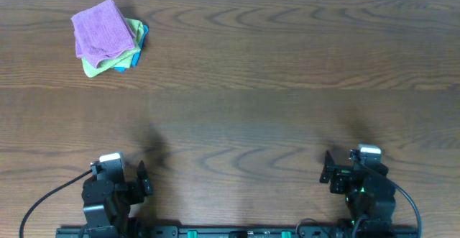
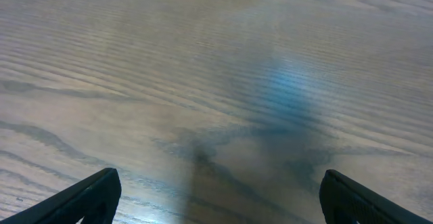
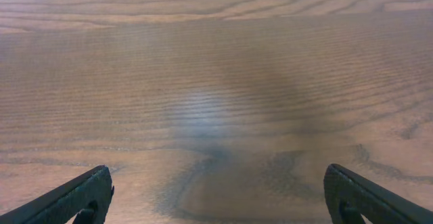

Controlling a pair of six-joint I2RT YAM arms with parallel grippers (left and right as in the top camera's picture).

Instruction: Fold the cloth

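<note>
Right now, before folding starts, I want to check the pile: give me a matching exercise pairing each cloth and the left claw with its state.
1 purple cloth
2 green cloth
3 blue cloth
4 left claw

A open, holding nothing
B middle layer
C top layer
D bottom layer, only slivers showing

Pairs: 1-C, 2-B, 3-D, 4-A

Robot lab bench, wood-grain table (image 1: 287, 87), left arm (image 1: 108, 193) and right arm (image 1: 364, 185) on a black rail (image 1: 237, 233), trailing cable (image 1: 50, 193)
</note>
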